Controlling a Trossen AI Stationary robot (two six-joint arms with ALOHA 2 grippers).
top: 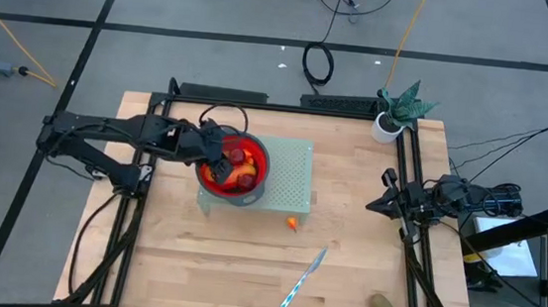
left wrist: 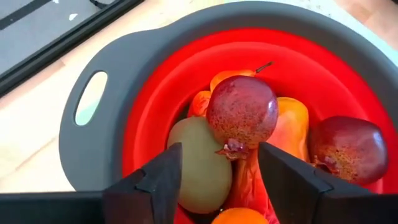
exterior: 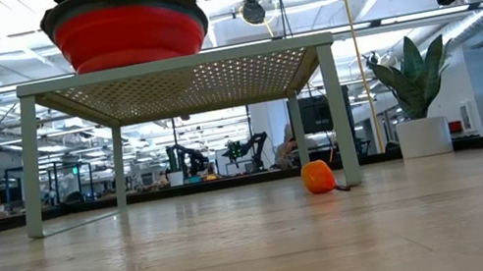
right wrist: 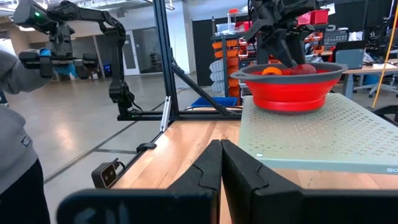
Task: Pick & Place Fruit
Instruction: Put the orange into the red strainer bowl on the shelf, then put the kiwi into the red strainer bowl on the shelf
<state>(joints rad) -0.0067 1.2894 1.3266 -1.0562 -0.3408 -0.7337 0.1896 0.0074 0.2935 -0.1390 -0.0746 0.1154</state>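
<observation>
- Left tool (left wrist: 217, 180), fingers spread, hangs over the red collapsible bowl (left wrist: 155, 93); a dark red fruit (left wrist: 242, 112) sits loose between them atop the piled fruit.
- The bowl stands on a perforated green stand (top: 287, 175).
- Small orange fruit (top: 292, 223) and olive-brown fruit (top: 381, 305) lie on the wooden surface (top: 195, 256).
- Right tool (right wrist: 221, 171), clenched empty, waits at the surface's right edge.

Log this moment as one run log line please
left gripper: open over red bowl, dark red fruit between fingers | right gripper: shut, parked | orange fruit: on table
</observation>
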